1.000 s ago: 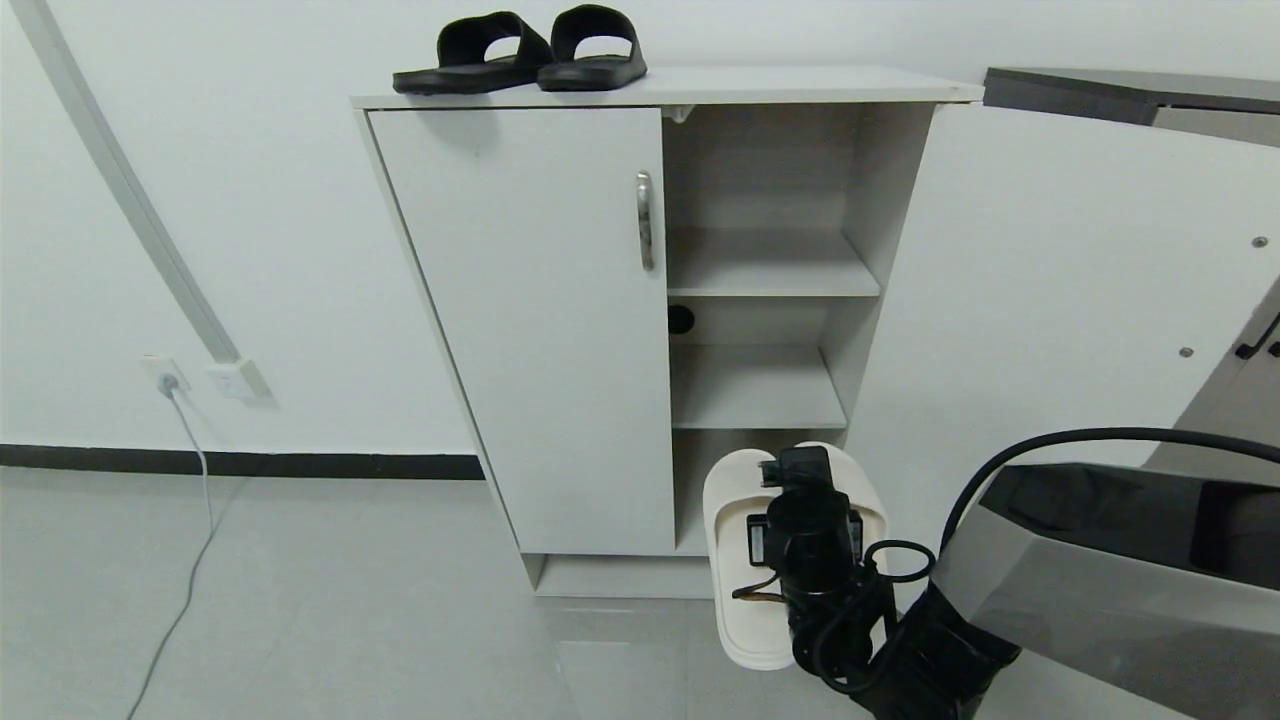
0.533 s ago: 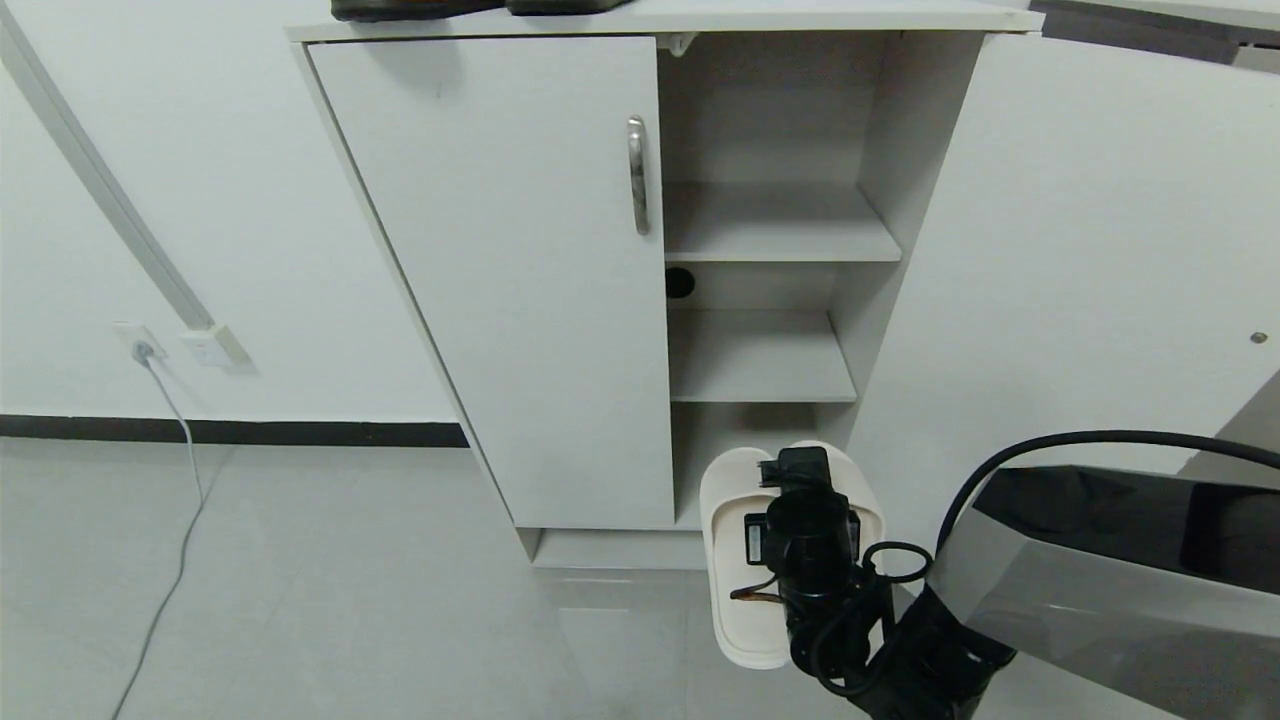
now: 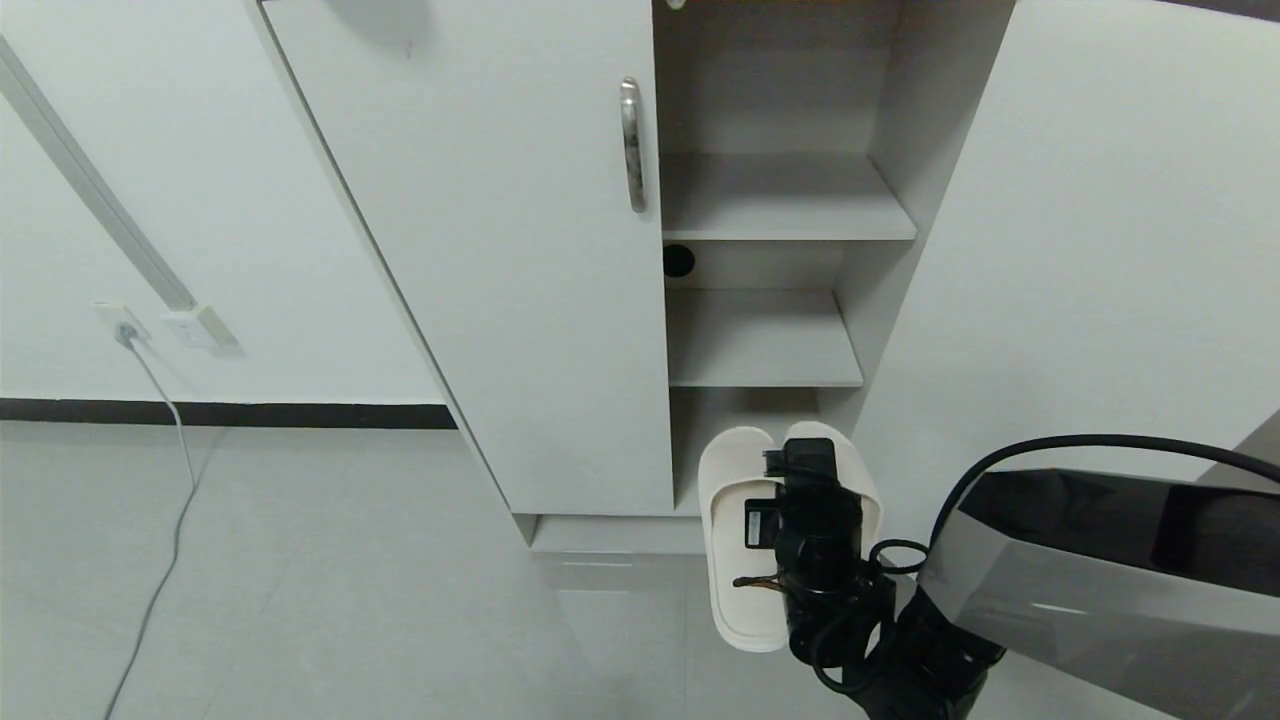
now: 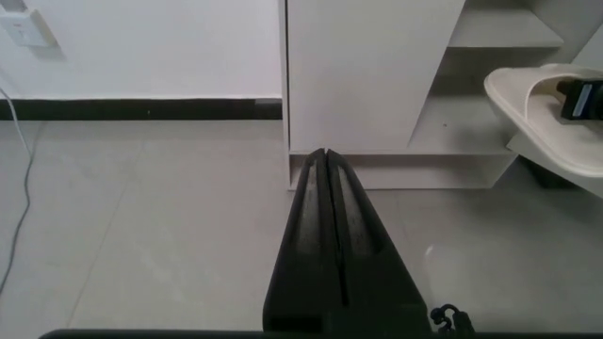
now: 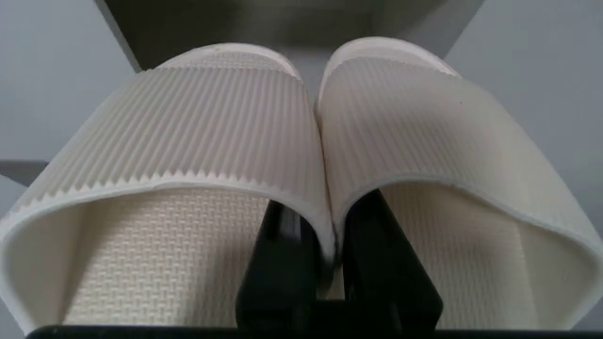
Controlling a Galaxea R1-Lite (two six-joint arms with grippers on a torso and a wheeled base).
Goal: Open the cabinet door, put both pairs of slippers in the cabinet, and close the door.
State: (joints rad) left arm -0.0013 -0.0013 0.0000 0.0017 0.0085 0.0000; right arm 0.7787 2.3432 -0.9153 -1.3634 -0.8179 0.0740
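Your right gripper (image 3: 803, 462) is pinching the pair of pale slippers (image 3: 738, 560). One finger (image 5: 283, 268) sits inside each slipper, and the two inner strap edges are squeezed between them, so the jaws stand only narrowly apart. The slippers are side by side and touching, toes toward the cabinet (image 3: 500, 250), at about 5 o'clock in the head view. The left wrist view shows them held clear of the floor (image 3: 300, 600).

At 12 o'clock from the toes, just beyond them, is the bottom compartment (image 3: 745, 440), with two shelves (image 3: 765, 340) stacked above it. The right-hand door (image 3: 1080, 230) stands swung wide open at 2 o'clock from the slippers. The left-hand door (image 3: 480, 200) is closed — its handle (image 3: 630, 145) runs upright along the inner edge.

Your left gripper (image 4: 326, 221) has its fingers pressed flat together. It hangs low over the floor and points at the cabinet's base, well apart from the slippers.
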